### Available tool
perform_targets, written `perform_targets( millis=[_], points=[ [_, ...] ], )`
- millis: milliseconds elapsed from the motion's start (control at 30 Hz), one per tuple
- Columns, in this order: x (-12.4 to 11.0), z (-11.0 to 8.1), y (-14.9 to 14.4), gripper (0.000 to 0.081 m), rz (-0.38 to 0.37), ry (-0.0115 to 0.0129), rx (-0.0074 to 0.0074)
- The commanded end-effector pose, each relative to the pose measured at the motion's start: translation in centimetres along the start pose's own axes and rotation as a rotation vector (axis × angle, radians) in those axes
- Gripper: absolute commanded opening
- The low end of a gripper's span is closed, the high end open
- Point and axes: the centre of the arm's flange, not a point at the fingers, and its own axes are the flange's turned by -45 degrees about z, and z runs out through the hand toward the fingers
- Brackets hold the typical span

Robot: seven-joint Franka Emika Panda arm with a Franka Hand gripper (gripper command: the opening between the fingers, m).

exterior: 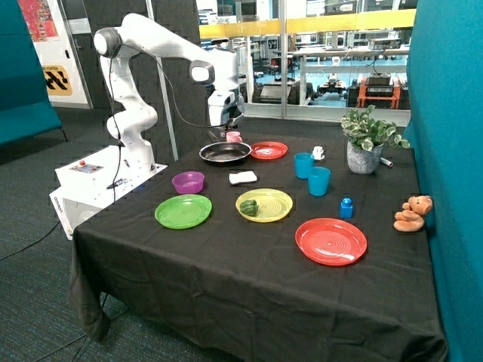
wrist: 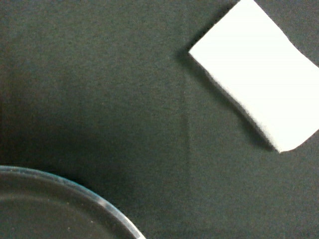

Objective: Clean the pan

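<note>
While the end effector point(exterior: 225, 127) hangs above it, the round black frying pan with shiny rim point(exterior: 225, 153) sits on the black-clothed bench point(exterior: 249, 286).
Whether the end effector is released or clenched cannot be told; the pan's handle direction is hidden; a white rectangular sponge point(wrist: 259, 74) lies near its rim, apart.

Pan point(exterior: 225, 152): round, shallow, black inside, shiny metal rim. Sits flat on the black tablecloth point(exterior: 249, 256) near the far edge, just beside a red plate point(exterior: 269, 150). White sponge point(wrist: 258, 74) lies near, not touching.
</note>
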Motion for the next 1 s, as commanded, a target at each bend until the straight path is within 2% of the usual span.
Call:
perform_targets(
  millis=[0,67,133,167,233,467,700,967],
  points=[
    [0.1,-0.2,-0.1,0.0808,-0.373,-0.004,-0.0042],
    [0.1,0.1,0.0,0.0808,-0.405,-0.0041,-0.0041],
    [0.0,0.4,0.1,0.0381,-0.421,-0.0041,-0.0041],
    [0.0,0.6,0.2,0.0274,-0.449,-0.0042,-0.004],
    [-0.1,0.9,0.3,0.0191,-0.473,-0.0042,-0.004],
    [0.1,1.7,0.9,0.016,-0.531,-0.0043,-0.0039],
    [1.4,2.5,2.1,0.0191,-0.604,-0.0045,-0.0037],
    [2.9,4.2,4.1,0.023,-0.605,-0.0045,-0.0037]
  ],
)
